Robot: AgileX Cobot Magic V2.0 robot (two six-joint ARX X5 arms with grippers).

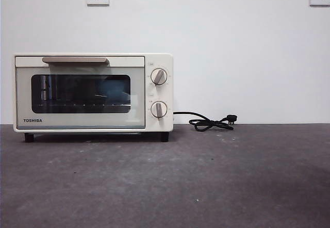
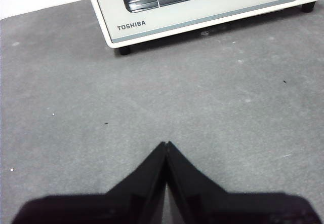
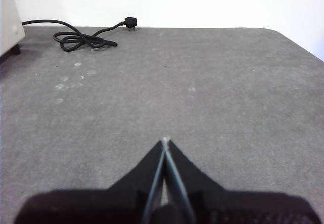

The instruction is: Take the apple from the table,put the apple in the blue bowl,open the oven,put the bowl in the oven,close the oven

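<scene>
Two pincers nearest, jaws together, gripping nothing: left pincer (image 2: 166,144) over bare counter (image 1: 216,186) before the oven (image 1: 93,93), right pincer (image 3: 165,141) over open counter. Farther back, oven standing at the wall, door closed (blue patch behind the glass). Black cord (image 1: 209,121) coiled beside.

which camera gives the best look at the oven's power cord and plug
The right wrist view: the cord lies coiled on the table with its plug in plain sight. The front view shows it smaller, beside the oven. The left wrist view misses it.
</scene>
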